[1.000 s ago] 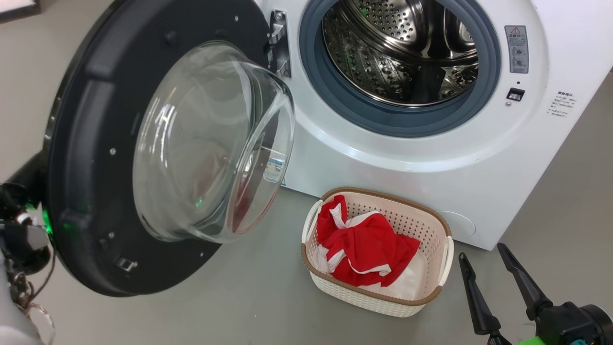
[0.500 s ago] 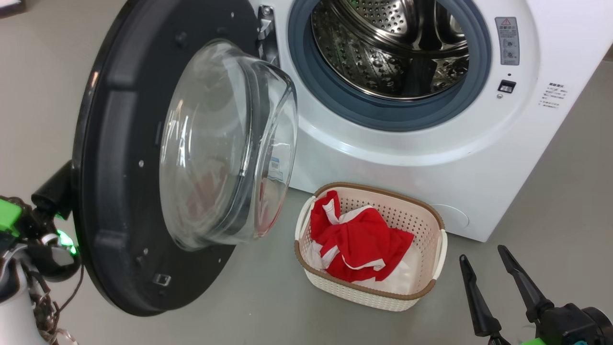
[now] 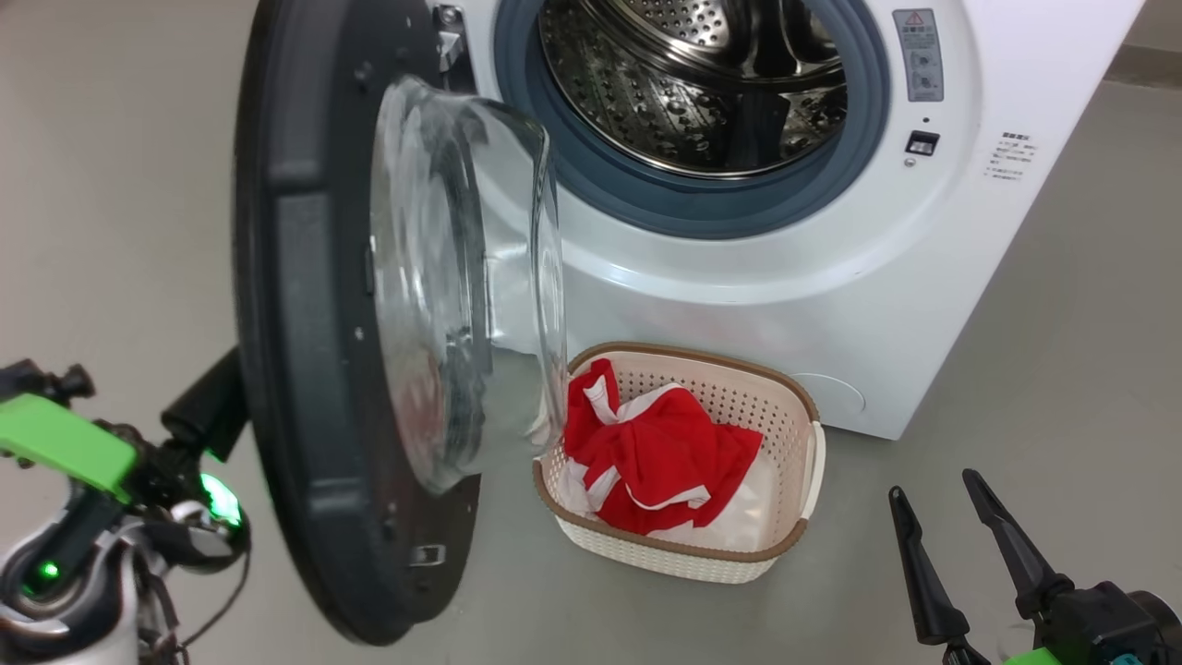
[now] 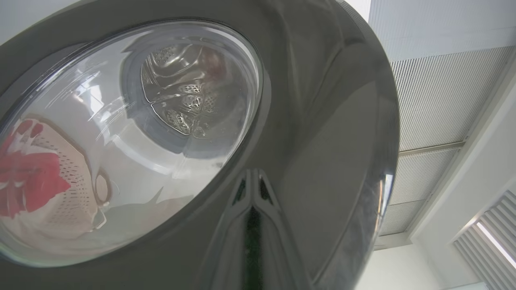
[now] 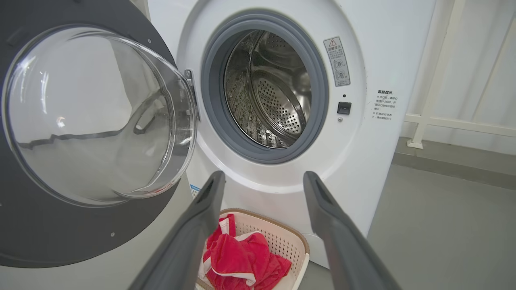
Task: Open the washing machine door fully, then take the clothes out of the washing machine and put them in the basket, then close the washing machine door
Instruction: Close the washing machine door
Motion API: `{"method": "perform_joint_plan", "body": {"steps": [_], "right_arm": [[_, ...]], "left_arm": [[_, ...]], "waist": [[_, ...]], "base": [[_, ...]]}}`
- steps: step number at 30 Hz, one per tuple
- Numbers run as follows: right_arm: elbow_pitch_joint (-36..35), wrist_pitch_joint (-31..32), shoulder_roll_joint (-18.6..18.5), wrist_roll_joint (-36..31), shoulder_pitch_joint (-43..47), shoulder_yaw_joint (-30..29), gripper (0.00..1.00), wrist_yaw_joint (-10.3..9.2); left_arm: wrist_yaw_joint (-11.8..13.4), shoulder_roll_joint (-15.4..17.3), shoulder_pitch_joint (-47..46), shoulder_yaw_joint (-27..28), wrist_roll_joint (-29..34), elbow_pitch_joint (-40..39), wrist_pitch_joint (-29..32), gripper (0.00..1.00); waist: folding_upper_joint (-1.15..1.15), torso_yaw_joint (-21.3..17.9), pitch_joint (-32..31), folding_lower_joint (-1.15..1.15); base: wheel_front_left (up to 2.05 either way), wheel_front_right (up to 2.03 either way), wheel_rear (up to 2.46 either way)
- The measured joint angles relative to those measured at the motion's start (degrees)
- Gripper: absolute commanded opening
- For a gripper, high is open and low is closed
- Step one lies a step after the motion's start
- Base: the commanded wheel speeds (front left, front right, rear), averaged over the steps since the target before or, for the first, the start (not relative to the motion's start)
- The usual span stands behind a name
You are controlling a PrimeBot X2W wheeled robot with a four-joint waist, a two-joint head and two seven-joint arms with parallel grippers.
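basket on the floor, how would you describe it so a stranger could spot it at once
Find the big white washing machine with its round black door swung open. On the grey floor right in front of it sits the basket. It is small, cream and perforated with a brown rim, and holds red and white clothes.

No wording is clear enough to read. On the white front of the washing machine [image 5: 375, 48], just right of the drum opening [image 5: 268, 86], a grey sticker [image 5: 336, 61] bears a red warning triangle above small pictograms. Farther right of the opening, the printed characters [image 5: 383, 105] are too fine to make out. Below and left of the opening, a blue sticker [image 5: 194, 189] is illegible.
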Motion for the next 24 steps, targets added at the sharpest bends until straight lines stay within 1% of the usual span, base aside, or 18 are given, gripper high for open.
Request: {"method": "perform_joint_plan", "body": {"steps": [4,7,10,24], "right_arm": [[0.0,0.0,0.0,0.41,-0.07,-0.02,1.0,0.0],[0.01,0.0,0.0,0.51,-0.59,-0.09,1.0,0.0],[-0.09,0.0,0.0,0.55,-1.05,-0.11,1.0,0.0],[-0.1,0.0,0.0,1.25,-1.18,-0.08,1.0,0.0]], "left_arm": [[0.42,0.01,2.53,-4.3,-1.77,-3.66,-2.4,0.0],[0.56,0.01,3.59,-6.19,-1.81,-5.46,-3.16,0.0],[0.56,0.02,4.39,-7.61,-3.19,-6.59,-4.79,0.0],[0.29,0.14,5.19,-12.38,-5.98,-5.78,-10.53,0.0]], "waist": [[0.0,-1.37,0.34,0.0],[0.0,-2.2,0.5,0.0],[0.0,-3.04,0.73,0.0],[0.0,-7.02,2.1,0.0]], "base": [[0.0,0.0,0.0],[0.0,0.0,0.0],[0.0,0.0,0.0],[0.0,0.0,0.0]]}}
